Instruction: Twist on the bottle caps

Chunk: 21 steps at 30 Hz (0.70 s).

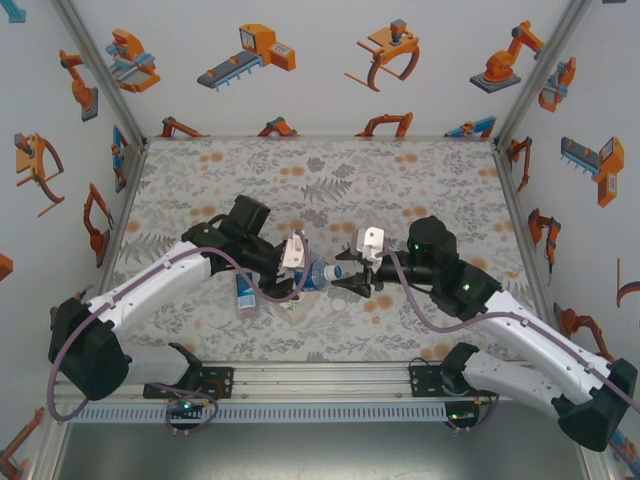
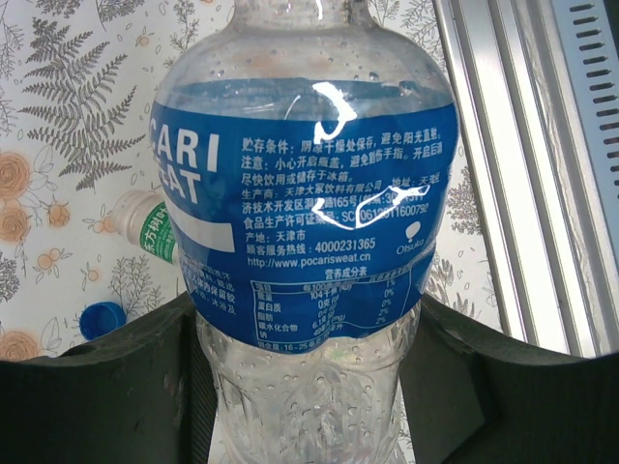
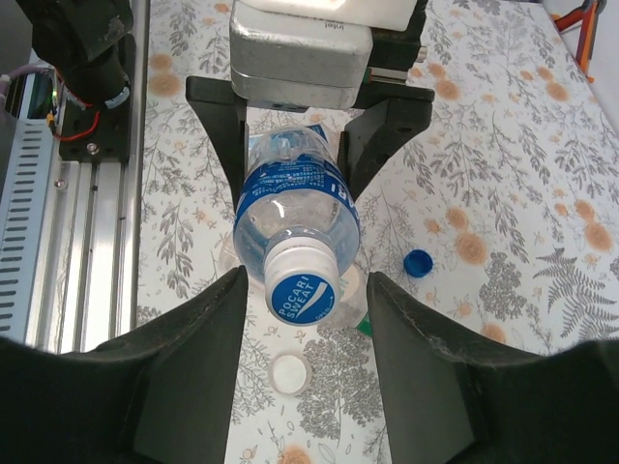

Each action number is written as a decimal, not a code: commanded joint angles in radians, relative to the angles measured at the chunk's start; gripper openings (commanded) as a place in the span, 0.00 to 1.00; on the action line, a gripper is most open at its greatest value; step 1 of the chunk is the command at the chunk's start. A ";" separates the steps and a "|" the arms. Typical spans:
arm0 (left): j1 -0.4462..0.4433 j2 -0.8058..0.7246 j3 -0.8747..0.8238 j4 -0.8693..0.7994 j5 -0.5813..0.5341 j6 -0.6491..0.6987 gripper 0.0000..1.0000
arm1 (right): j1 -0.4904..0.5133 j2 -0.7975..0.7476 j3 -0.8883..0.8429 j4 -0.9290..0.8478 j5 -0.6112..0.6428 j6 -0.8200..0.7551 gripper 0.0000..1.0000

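From the top camera, the left gripper (image 1: pixel 306 271) and the right gripper (image 1: pixel 352 284) are seen nose to nose just below the centre of the frame, over the patterned table (image 1: pixel 420 180). The held bottle (image 1: pixel 318 275) is tilted between them, cap end up, though little of it can be made out there, since it is small and overlapped by both grippers. A second slim bottle (image 1: pixel 247 293) is seen on the table left of centre, below the left arm. More detail is given by the wrist cameras. In the left wrist view the held bottle fills the centre, its blue label readable, and it is clamped low down between the two dark fingers (image 2: pixel 106 387) at the bottom corners; its neck is cut off by the top edge. At the left of that frame a wider bottle (image 2: pixel 145 227) with a green label is seen lying on the table, mostly hidden behind the held one, and a blue cap (image 2: pixel 102 319) lies loose below it. In the right wrist view the bottle's mouth is shown at centre, bearing a fitted cap (image 3: pixel 302 295) with a white ribbed side and a blue printed top. The right gripper's jaws are spread to either side of it, a gap is visible on each side, and nothing is gripped. A white cap (image 3: pixel 290 372) is seen on the table beneath. Whether the fitted cap is screwed fully down cannot be told.
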 commanded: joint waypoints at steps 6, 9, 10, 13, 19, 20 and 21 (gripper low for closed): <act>-0.010 -0.019 0.024 -0.022 0.040 0.026 0.00 | 0.000 0.006 -0.025 0.045 -0.043 -0.033 0.45; -0.009 -0.019 0.023 -0.021 0.041 0.026 0.00 | 0.000 0.008 -0.027 0.036 -0.031 -0.033 0.45; -0.009 -0.019 0.022 -0.021 0.040 0.027 0.00 | 0.000 0.009 -0.027 0.030 -0.028 -0.034 0.46; -0.009 -0.019 0.021 -0.021 0.040 0.026 0.00 | 0.000 0.007 -0.026 0.021 -0.018 -0.034 0.46; -0.010 -0.015 0.023 -0.023 0.039 0.027 0.00 | -0.001 0.005 -0.029 0.021 -0.030 -0.033 0.34; -0.010 -0.015 0.023 -0.022 0.039 0.027 0.00 | 0.000 0.006 -0.027 0.021 -0.032 -0.026 0.30; -0.011 -0.015 0.022 -0.022 0.038 0.027 0.00 | 0.000 0.009 -0.027 0.021 -0.027 -0.015 0.24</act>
